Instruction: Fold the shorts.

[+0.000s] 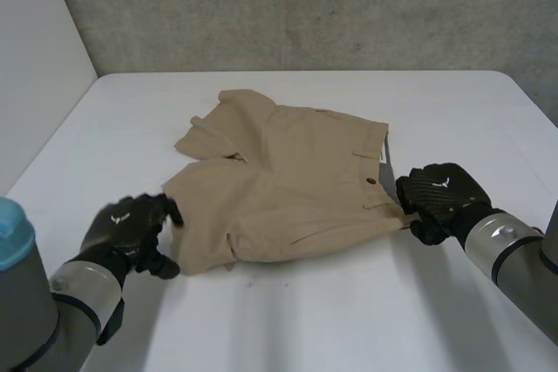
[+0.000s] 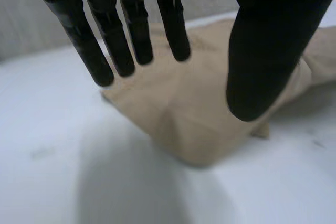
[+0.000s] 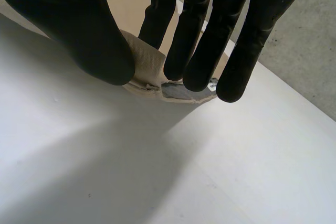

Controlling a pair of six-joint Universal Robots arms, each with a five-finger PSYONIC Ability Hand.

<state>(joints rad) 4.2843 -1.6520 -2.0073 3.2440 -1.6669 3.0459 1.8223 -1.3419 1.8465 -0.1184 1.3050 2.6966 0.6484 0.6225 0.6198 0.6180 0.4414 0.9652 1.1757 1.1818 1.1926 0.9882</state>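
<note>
A white bench (image 1: 288, 320) carries tan shorts (image 1: 288, 185) at its middle, waistband (image 1: 381, 172) to the right and both legs to the left. The far leg is rumpled and turned over on itself, while the near leg (image 1: 205, 224) lies flatter. No clean fold shows yet, so the task looks barely begun, with the folds and the smoothing left to do.

The bench has bare surface all round the shorts, widest on the near side, and its left and right edges are well apart from the cloth.

The right hand (image 1: 440, 193) sits at the waistband's near corner, thumb and fingers closed on the bunched edge. The left hand (image 1: 131, 228) hovers at the near leg's hem, fingers straight and spread, thumb apart, holding nothing.
</note>
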